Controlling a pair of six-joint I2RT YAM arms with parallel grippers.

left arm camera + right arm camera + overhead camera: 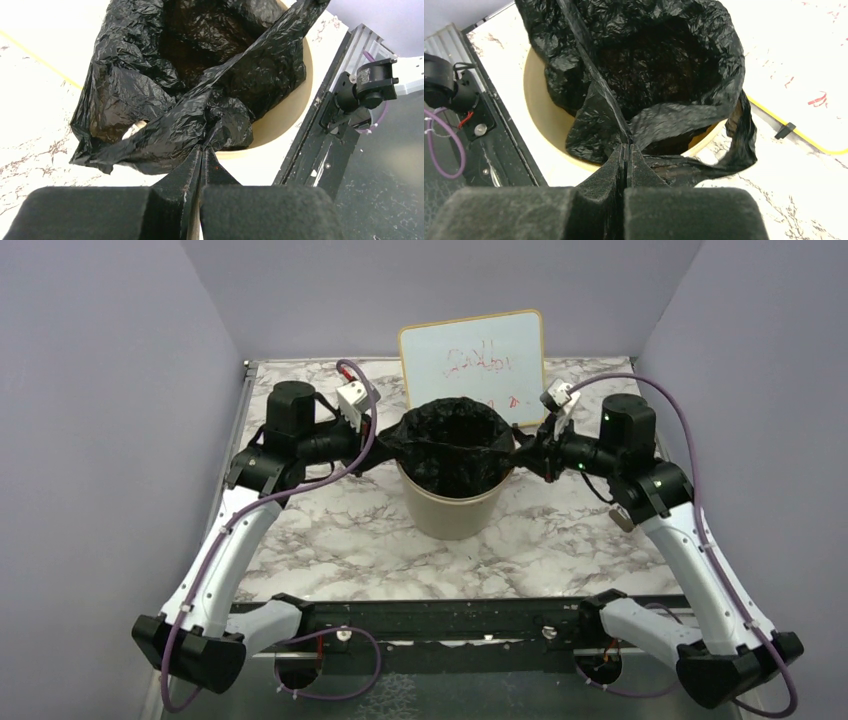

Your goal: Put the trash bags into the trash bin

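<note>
Held the trash bag, already seated in the trash bin mid-counter, by opposite edges, left pincer and right pincer each clamped on plastic, seemingly to spread its mouth over the rim.

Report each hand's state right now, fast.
Left hand: closed, pinching one edge of the trash bag.
Right hand: closed, pinching the opposite edge of the same trash bag.
</note>
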